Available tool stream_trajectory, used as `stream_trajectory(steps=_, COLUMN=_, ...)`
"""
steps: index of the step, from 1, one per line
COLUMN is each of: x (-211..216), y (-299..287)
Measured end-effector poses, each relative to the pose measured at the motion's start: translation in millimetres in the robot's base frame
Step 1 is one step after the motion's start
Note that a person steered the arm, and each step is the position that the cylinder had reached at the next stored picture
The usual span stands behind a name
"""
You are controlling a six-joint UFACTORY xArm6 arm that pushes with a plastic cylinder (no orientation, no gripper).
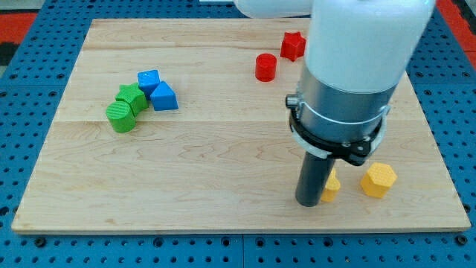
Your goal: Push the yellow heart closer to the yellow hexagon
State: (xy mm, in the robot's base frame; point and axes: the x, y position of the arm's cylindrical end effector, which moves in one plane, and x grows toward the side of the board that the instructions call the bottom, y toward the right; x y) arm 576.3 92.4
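Note:
The yellow hexagon lies near the view's bottom right of the wooden board. The yellow heart lies just left of it, partly hidden behind my rod, with a small gap between the two. My tip rests on the board at the heart's left side, touching or nearly touching it. The arm's white and grey body fills the view's upper right.
A red cylinder and a red star sit near the view's top centre. At the left, a blue cube, a blue triangular block, a green star-like block and a green cylinder cluster together.

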Motion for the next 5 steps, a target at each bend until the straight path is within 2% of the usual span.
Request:
stream_trajectory(steps=1, x=0.6, y=9.9)
stream_trajectory(steps=3, x=-1.8, y=-33.1)
stream_trajectory(steps=5, x=-15.3, y=-23.2)
